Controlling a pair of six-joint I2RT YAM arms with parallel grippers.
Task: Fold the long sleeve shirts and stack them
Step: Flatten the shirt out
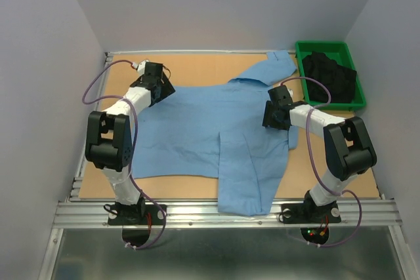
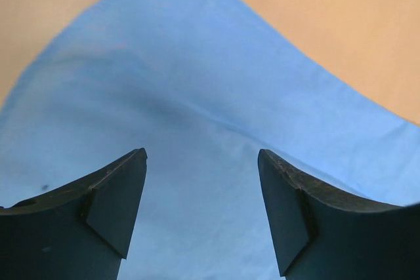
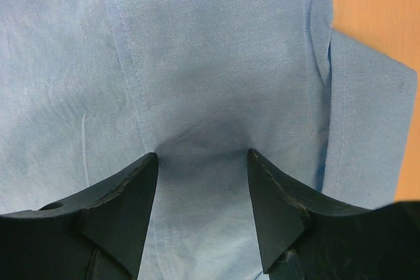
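Observation:
One light blue long sleeve shirt (image 1: 210, 129) lies spread over the brown table (image 1: 197, 63), with a part hanging over the near edge and a sleeve toward the far right. My left gripper (image 1: 161, 86) hovers over the shirt's far left corner. In the left wrist view it (image 2: 202, 152) is open, with flat cloth (image 2: 197, 83) below and nothing between the fingers. My right gripper (image 1: 275, 117) rests on the shirt's right side. In the right wrist view it (image 3: 202, 153) is open, its tips pressed onto the fabric (image 3: 216, 50) beside a seam.
A green bin (image 1: 331, 47) at the far right corner holds dark clothing (image 1: 331, 77). Bare table (image 1: 348, 175) shows right of the shirt and along the far edge. White walls close in both sides and the back.

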